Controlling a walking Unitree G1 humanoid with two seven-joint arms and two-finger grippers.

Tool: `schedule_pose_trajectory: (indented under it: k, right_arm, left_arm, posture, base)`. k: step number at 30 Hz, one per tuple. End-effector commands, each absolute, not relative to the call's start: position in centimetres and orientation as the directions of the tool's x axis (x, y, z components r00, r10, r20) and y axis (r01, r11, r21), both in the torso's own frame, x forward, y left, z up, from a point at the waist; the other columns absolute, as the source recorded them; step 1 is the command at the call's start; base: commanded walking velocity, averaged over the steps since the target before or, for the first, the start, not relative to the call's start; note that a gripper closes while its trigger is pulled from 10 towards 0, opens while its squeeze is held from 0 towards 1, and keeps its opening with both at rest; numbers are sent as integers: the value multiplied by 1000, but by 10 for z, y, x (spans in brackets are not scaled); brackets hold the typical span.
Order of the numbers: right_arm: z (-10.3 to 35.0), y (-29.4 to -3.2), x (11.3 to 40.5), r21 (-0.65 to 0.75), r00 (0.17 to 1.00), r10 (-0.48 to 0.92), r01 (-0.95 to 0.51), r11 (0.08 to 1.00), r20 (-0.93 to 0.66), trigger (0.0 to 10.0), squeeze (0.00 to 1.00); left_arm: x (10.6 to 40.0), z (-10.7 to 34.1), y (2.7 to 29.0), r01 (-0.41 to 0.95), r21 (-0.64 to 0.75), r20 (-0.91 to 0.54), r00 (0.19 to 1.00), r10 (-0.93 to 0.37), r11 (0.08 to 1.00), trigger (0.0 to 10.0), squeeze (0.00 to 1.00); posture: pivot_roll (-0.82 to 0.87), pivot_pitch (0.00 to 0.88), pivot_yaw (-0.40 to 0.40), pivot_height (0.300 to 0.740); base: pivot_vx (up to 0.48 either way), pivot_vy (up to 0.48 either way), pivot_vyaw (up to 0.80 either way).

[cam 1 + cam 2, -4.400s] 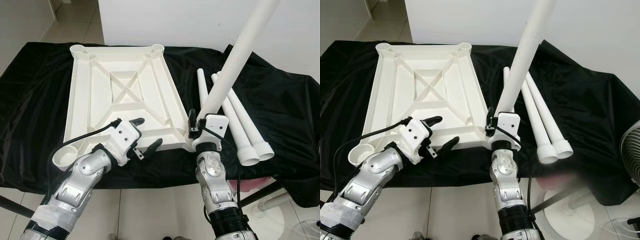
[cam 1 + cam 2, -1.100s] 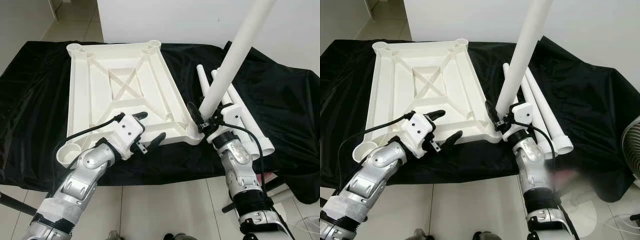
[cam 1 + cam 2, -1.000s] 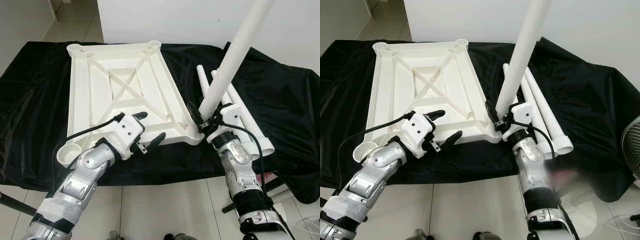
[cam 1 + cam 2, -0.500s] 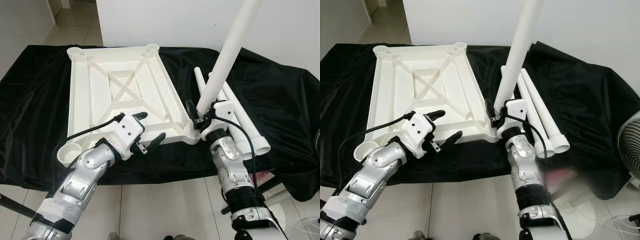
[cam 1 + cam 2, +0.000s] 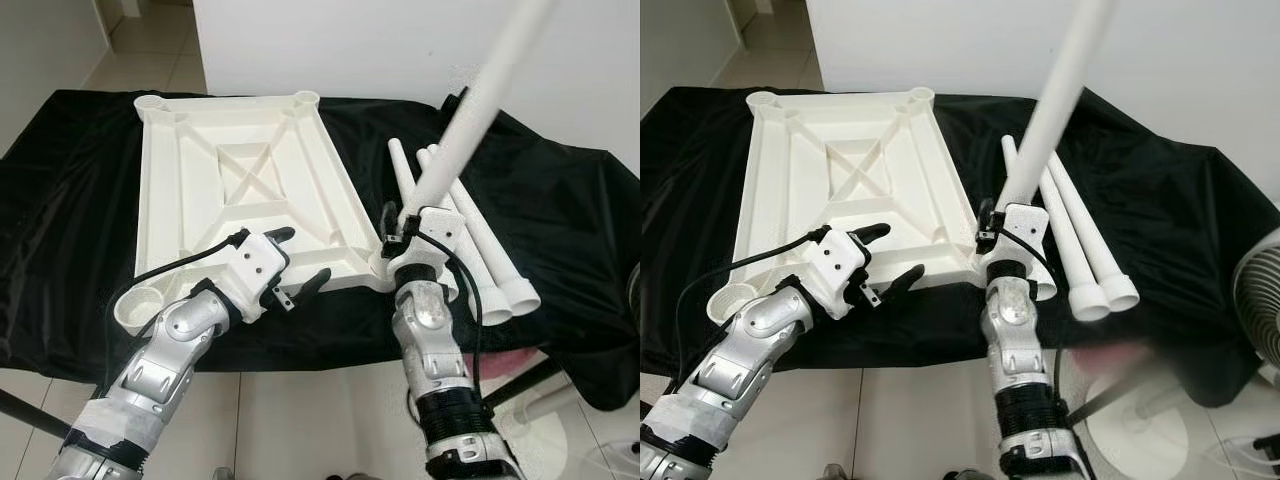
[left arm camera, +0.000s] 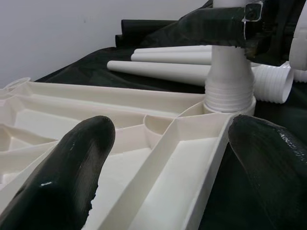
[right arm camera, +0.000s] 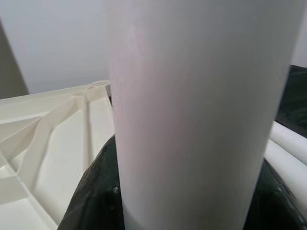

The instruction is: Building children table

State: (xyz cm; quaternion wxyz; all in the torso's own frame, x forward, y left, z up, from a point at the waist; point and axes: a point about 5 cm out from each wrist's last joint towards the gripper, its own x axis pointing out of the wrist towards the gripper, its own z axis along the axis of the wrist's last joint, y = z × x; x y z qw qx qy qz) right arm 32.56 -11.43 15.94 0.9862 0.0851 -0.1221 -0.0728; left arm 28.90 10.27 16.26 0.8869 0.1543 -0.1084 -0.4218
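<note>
- The table top [image 5: 240,190] lies upside down on the black cloth [image 5: 70,200], ribs facing up, a round socket at each corner. It looks like a light, stiff plastic moulding that would slide easily on the cloth.
- The right gripper [image 5: 402,232] is clamped on the leg [image 5: 470,120] low down, just above its threaded end, which stands in the near right socket [image 6: 229,101]. The leg tilts up and to the right; whether the thread is fully seated I cannot tell.
- The leg is a long, smooth, hollow-looking tube. I judge it light but slippery, so the low hold near the socket gives the best control; a grip higher up would lever against the joint.
- The left gripper [image 5: 288,266] hovers over the near rim of the table top, its fingers [image 6: 72,167] spread wide apart and holding nothing. It could press on that rim to stop the top from shifting.
- Three spare legs [image 5: 480,255] lie on the cloth just to the right of the working corner, close beside the right arm.
- The near left socket [image 5: 138,308] sits close to the cloth's near edge, leaving little margin there; the left of the cloth has open room.
</note>
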Motion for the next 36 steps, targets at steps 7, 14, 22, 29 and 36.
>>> schedule_pose_trajectory:
  k: [7, 14, 22, 29, 36]
  right_arm:
    - [124, -118, 320, 203, 968, -248, 237, 950, 30, 10000, 0]
    - [127, -122, 326, 165, 966, -259, 252, 954, 18, 10000, 0]
    - [133, -131, 334, 141, 955, -296, 291, 946, 18, 10000, 0]
    - [132, -128, 332, 157, 965, -260, 253, 955, 26, 10000, 1000]
    - [146, -132, 330, 178, 981, -84, 52, 983, 175, 10000, 1000]
  left_arm:
    - [285, 158, 99, 763, 374, 24, 561, -827, 528, 10000, 0]
    - [285, 157, 98, 765, 371, 24, 559, -829, 527, 10000, 0]
    - [286, 156, 97, 766, 371, 24, 558, -830, 525, 10000, 0]
    - [286, 156, 97, 764, 371, 26, 560, -828, 528, 10000, 0]
    - [284, 155, 95, 768, 365, 27, 557, -830, 527, 10000, 0]
  posture:
    - [51, 57, -48, 740]
    - [49, 50, -48, 740]
    - [46, 49, -50, 740]
    - [51, 47, -55, 740]
    - [47, 47, -55, 740]
  base:
    - [0, 0, 0]
    - [0, 0, 0]
    - [0, 0, 0]
    - [0, 0, 0]
    - [0, 0, 0]
